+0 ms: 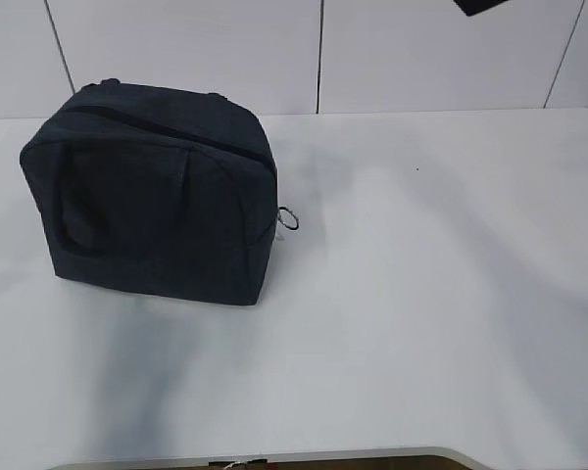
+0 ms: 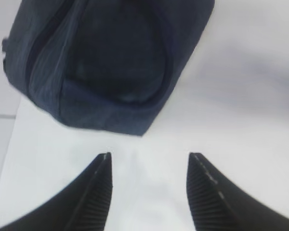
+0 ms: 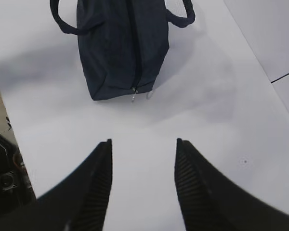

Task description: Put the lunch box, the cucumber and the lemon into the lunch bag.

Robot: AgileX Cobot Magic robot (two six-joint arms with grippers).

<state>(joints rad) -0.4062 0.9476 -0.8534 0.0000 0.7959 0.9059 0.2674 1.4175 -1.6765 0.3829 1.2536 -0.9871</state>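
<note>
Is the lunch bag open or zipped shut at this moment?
Shut: the zipper runs closed along the top of the lunch bag, and no silver lining shows.

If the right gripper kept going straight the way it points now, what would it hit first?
Probably the bare white table. The right gripper, jaws open and empty, points toward the zipper end of the lunch bag, where the ring pull hangs. Tilt is hard to judge, so the bag may come first.

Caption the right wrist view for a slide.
Open tool above white table, facing zipped navy lunch bag with empty jaws.
</note>
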